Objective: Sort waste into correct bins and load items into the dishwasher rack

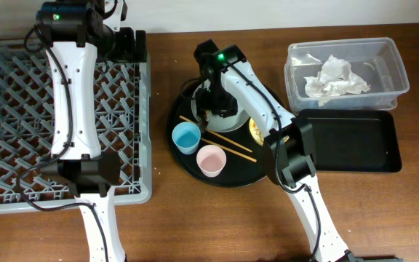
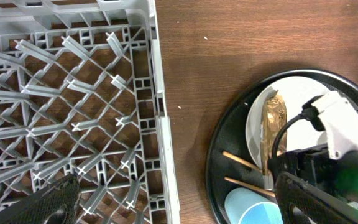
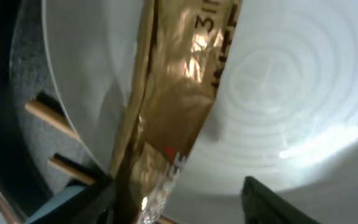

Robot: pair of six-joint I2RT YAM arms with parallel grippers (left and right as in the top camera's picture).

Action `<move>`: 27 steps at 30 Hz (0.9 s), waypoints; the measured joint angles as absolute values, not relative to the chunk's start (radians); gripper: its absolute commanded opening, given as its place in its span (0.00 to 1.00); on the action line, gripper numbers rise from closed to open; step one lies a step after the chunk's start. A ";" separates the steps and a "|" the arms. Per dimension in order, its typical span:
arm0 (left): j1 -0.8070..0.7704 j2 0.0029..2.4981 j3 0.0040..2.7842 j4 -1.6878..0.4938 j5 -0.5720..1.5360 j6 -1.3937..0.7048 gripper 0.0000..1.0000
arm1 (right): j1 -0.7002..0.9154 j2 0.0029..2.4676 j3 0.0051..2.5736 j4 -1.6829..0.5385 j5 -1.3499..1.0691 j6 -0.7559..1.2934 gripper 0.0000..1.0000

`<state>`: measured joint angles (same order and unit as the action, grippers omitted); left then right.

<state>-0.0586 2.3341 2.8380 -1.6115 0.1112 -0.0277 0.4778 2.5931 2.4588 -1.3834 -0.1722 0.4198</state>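
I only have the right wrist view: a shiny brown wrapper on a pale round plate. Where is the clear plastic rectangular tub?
Observer: Overhead, the clear plastic rectangular tub sits far right, just behind the shallow black rectangular tray.
Operator: Anything in it?
Observer: A crumpled white paper napkin lies inside.
Operator: And the other arm?
Observer: The left gripper hangs open over the right edge of the large grey plastic dishwasher rack.

Dark brown wood-grain table, pretty evenly lit, with a pale strip running along its far edge.
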 measured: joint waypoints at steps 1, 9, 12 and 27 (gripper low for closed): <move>-0.059 2.334 2.838 -1.612 0.111 -0.028 0.99 | 0.477 2.593 2.450 -1.367 -0.172 0.419 0.59; -0.059 2.334 2.838 -1.612 0.111 -0.028 0.99 | 0.477 2.593 2.384 -1.252 -0.176 0.418 0.04; -0.059 2.334 2.838 -1.612 0.111 -0.028 0.99 | 0.476 2.593 2.383 -1.253 -0.175 0.418 0.04; -0.059 2.334 2.838 -1.612 0.111 -0.028 0.99 | 0.059 2.262 2.794 -1.523 -0.084 0.524 0.04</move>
